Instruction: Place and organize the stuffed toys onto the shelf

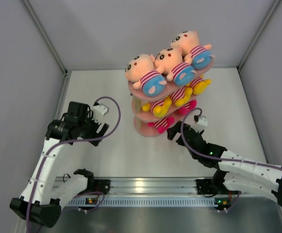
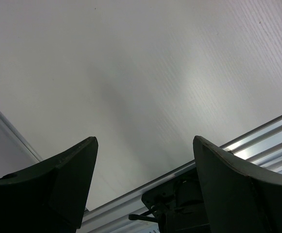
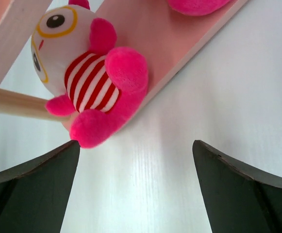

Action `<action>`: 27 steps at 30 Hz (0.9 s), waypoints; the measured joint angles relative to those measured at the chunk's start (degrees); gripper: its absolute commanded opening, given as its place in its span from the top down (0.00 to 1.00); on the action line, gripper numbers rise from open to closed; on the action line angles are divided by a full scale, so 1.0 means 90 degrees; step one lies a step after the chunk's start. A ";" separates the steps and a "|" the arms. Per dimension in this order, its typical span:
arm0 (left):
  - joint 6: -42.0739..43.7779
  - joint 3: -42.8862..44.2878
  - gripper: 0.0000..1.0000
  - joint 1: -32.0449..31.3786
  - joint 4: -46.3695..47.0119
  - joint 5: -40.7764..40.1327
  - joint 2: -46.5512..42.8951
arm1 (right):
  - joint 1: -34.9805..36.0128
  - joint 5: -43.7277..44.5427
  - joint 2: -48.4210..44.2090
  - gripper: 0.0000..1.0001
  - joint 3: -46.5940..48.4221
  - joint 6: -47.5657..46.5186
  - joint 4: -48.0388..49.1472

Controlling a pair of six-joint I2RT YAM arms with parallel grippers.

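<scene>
Stuffed toys [image 1: 172, 65]: three atop three-tier shelf [image 1: 141, 129]

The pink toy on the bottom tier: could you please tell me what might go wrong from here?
The pink toy overhangs the bottom board right by the right arm's open jaws; withdrawing carelessly could snag it off. The top-tier toys also overhang their board, so bumping the shelf might topple one.

The pink shelf [image 1: 141, 131] carries peach plush dolls [image 1: 166, 62] in pink-and-white striped shirts and blue shorts, yellow-legged dolls [image 1: 159, 107], and hot-pink dolls [image 1: 163, 124]. One hot-pink doll [image 3: 99, 82] has a white face, yellow-ringed eyes and red-and-white stripes.
</scene>
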 measured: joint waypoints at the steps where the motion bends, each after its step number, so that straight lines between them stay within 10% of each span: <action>1: -0.0010 -0.0007 0.15 0.0000 0.0000 -0.0002 0.0000 | -0.0117 -0.0119 -0.0274 0.01 -0.0126 -0.0117 -0.0068; 11: -0.0073 -0.0199 0.14 0.0000 0.0049 -0.0129 -0.0206 | -0.3548 -0.2115 -0.2232 0.00 -0.0522 -0.1836 -0.1598; 20: -0.0338 -0.1173 0.14 0.0000 0.0554 -0.0959 -0.0600 | -0.7152 -0.3803 0.0005 0.01 -0.0053 -0.2671 -0.1938; 27: -0.0393 -0.1945 0.14 0.0000 0.1173 -0.1681 -0.1205 | -0.7861 -0.3475 0.0012 0.01 0.0321 -0.2977 -0.2152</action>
